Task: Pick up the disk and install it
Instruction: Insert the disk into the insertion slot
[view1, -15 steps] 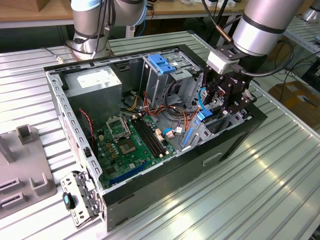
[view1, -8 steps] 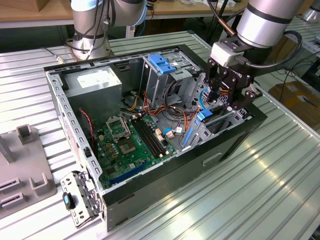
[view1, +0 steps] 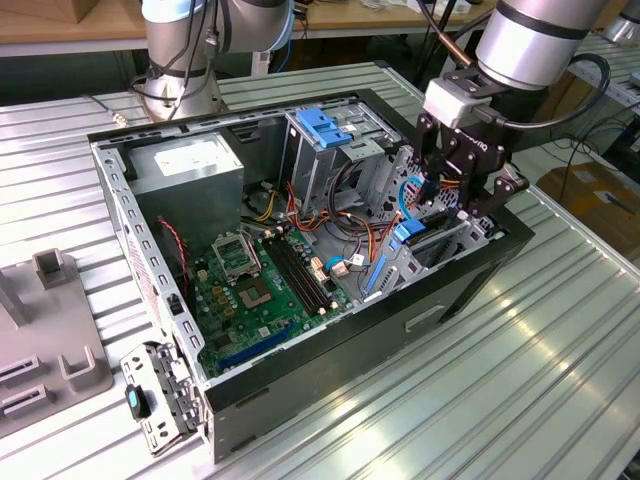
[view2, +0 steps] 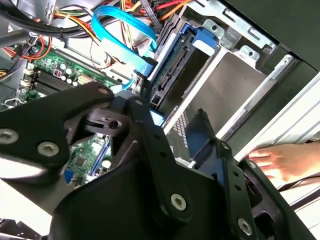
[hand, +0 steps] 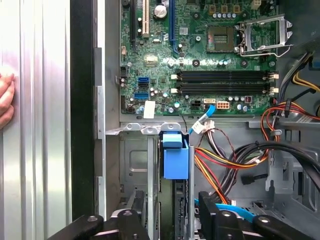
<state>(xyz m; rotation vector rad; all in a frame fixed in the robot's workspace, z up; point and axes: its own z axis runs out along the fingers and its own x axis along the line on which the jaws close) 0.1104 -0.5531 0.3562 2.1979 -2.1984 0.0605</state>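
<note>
One disk (hand: 175, 157), standing on edge in the drive bay (hand: 134, 165) beside the motherboard (hand: 200, 55). Judged rigid, fairly heavy, shock-sensitive; best held by its blue side rails. Gripper (hand: 171, 205) fingers are apart, straddling it.

Person's hand (hand: 5, 100) cut off at the first wrist view's edge

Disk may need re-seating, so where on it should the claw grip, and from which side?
Probably the blue-railed upper edge of the disk, pinched across its two flat faces, coming straight down through the open side of the case. It stands on edge in the drive bay, whose metal walls block its sides; cables crowd one flank. The claw hangs open above it.
</note>
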